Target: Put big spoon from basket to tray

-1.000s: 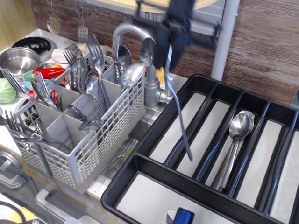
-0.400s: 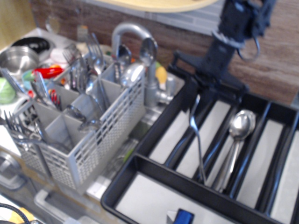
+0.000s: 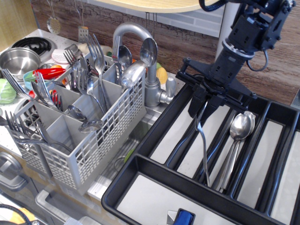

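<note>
The big spoon (image 3: 203, 143) is a long slim steel utensil hanging nearly upright from my gripper (image 3: 204, 104). Its lower tip reaches down into the second long slot of the black tray (image 3: 140, 161), near the crosswise divider. My gripper is shut on the spoon's upper end, low over the tray's back part. The light grey basket (image 3: 101, 140) stands to the left, still full of forks and spoons. Several broad steel spoons (image 3: 236, 136) lie stacked in the slot to the right of the hanging spoon.
A steel tap (image 3: 140, 51) rises between basket and tray over a sink. A pot (image 3: 18, 58), stove ring and colourful toys sit at far left. A small blue object (image 3: 184, 218) lies in the tray's crosswise slot. A brown wood-grain wall stands behind.
My gripper has carried the spoon right from above the tap to over the tray, then lowered it, so its tip now sits in the tray slot.
</note>
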`<state>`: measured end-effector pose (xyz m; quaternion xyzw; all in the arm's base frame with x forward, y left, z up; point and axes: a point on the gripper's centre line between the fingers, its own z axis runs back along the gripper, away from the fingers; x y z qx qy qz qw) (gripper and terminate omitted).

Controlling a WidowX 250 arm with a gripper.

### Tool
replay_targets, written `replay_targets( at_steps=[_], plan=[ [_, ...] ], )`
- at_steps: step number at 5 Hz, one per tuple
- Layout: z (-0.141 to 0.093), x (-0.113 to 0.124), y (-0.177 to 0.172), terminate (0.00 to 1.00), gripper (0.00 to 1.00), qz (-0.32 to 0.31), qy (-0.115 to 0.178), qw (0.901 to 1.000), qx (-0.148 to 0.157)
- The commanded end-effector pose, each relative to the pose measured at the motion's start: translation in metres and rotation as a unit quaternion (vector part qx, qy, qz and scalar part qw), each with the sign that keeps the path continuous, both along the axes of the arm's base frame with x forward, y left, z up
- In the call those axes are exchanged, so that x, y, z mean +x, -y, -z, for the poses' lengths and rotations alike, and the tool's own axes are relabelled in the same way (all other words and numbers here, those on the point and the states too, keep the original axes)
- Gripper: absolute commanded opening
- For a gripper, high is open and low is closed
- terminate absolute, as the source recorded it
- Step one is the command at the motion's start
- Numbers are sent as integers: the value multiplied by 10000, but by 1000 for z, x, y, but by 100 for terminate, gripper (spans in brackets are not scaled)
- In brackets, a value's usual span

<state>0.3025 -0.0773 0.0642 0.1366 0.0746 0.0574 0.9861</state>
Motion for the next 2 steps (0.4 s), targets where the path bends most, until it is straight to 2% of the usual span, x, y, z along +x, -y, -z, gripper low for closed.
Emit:
replay_targets(
  at_steps=[1,2],
  plan=[
    [-6,3,2,0,100,-4,323,9995,-33],
    [-6,3,2,100,100,-4,323,9995,-33]
  ],
)
